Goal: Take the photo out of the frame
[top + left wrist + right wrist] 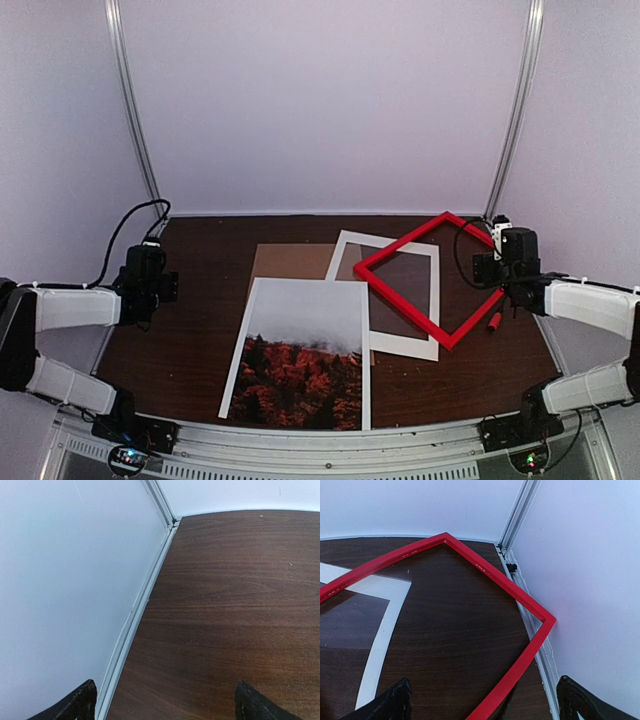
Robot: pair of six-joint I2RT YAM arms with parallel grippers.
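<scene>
While photo [300,360] lies outside frame [404,309] | left end effector [165,702] open | right end effector [485,700] open

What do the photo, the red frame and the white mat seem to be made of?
The photo looks like thin matte paper: it lies flat and carries a printed forest. The frame has a smooth bright red coat, perhaps painted wood or plastic; I cannot tell which. The white mat seems stiff matte card, with a cleanly cut window.
</scene>
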